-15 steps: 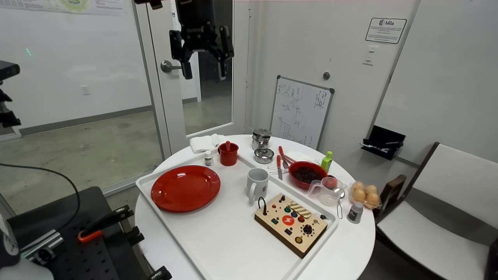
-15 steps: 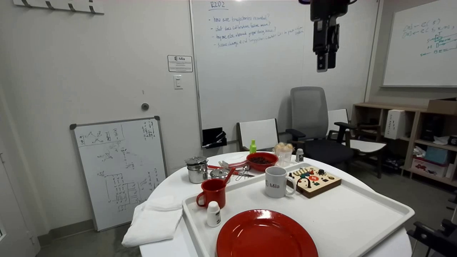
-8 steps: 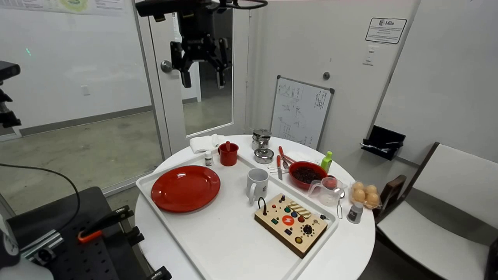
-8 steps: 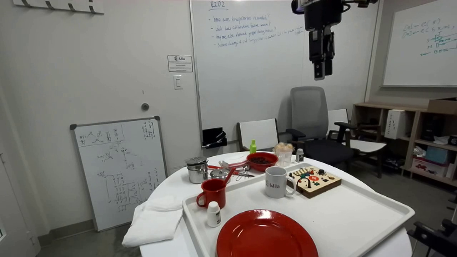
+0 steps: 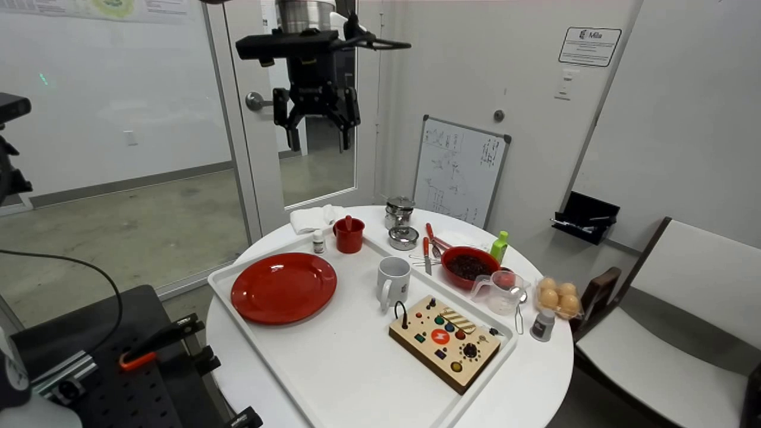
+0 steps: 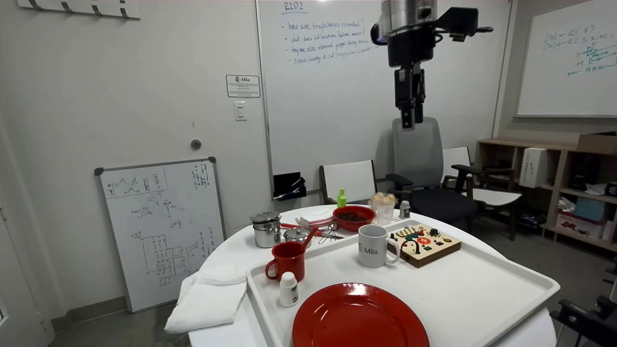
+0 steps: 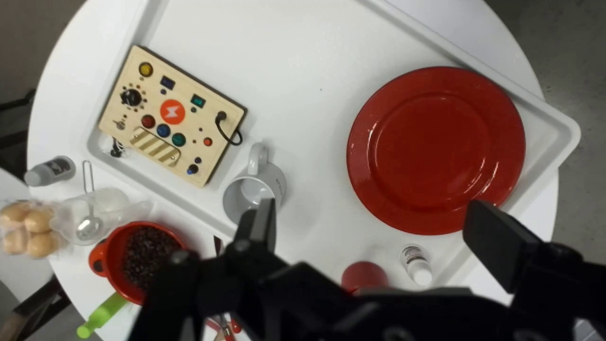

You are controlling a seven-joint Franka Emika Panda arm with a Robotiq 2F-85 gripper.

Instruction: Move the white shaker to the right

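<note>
The black two-fingered tool (image 5: 319,142) hangs high above the round white table (image 5: 526,380), released, its fingers pointing down and spread well apart. The small white cylindrical shaker (image 7: 416,265) with a dark-printed label stands below the tool on the white rectangular tray (image 5: 333,368); in both exterior views it is upright and well apart from the fingertips, and in the wrist view it shows between the two fingers, nearer the one at the right of the picture. Just beside it, also below the tool, is the glossy red cylindrical mug (image 5: 349,237), partly hidden by the tool's body in the wrist view. The shiny round red plate (image 7: 433,151) lies flat on the tray, ahead of the fingertips in that view. The white cylindrical mug (image 6: 372,246) printed with "Mila" stands upright under the tool, and the finger at the left of the wrist view overlaps it. Beyond that finger, farther out from the tool, lies the flat pale wooden box (image 5: 445,345) with coloured buttons. On the same finger's outer side are the round red bowl (image 6: 353,226) of small dark pieces (image 6: 352,216), the bright green bottle (image 6: 341,198), the brown eggs (image 5: 548,298) and the small grey cylindrical bottle (image 5: 542,325).
</note>
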